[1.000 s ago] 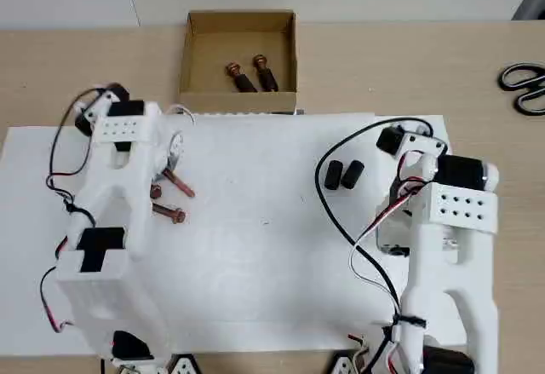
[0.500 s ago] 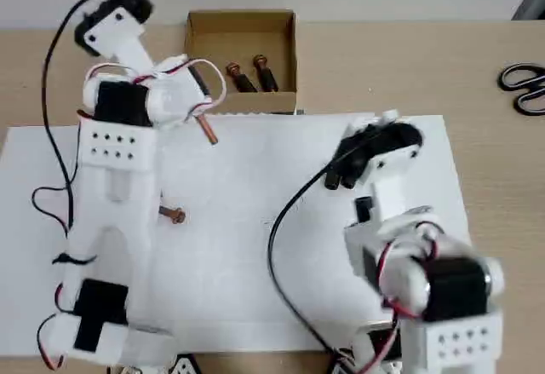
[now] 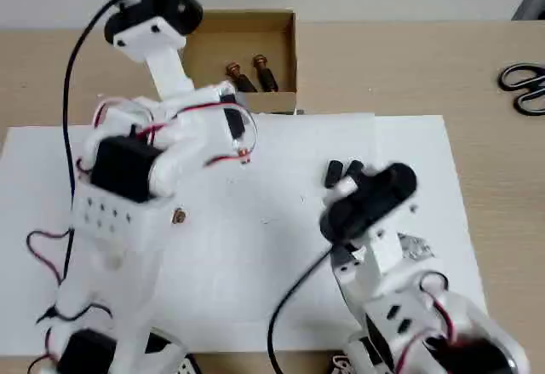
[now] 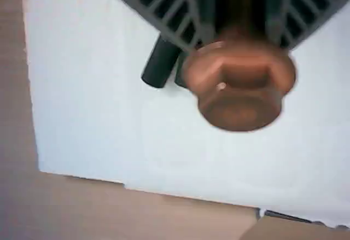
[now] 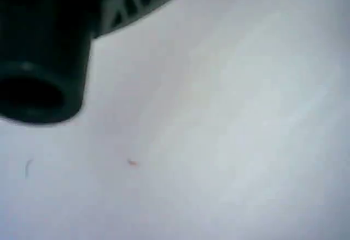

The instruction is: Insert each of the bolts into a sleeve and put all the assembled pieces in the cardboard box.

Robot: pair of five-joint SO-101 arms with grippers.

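Clamped in left gripper (image 4: 240, 5): copper bolt (image 4: 238, 84) (head facing camera). Pinched in right gripper (image 5: 65, 10): black sleeve (image 5: 38, 81), over white paper (image 5: 229, 141).

Between my 2 arms the white sheet (image 3: 272, 255) lies bare, room to pass. 2 sleeves (image 3: 343, 170) sit just ahead of the right arm (image 3: 368, 208). My left arm (image 3: 162, 148) overhangs the cardboard box's (image 3: 272, 99) left side; 2 assembled pieces (image 3: 249, 74) lie inside. 1 loose bolt (image 3: 178, 215) lies just beside the left arm.
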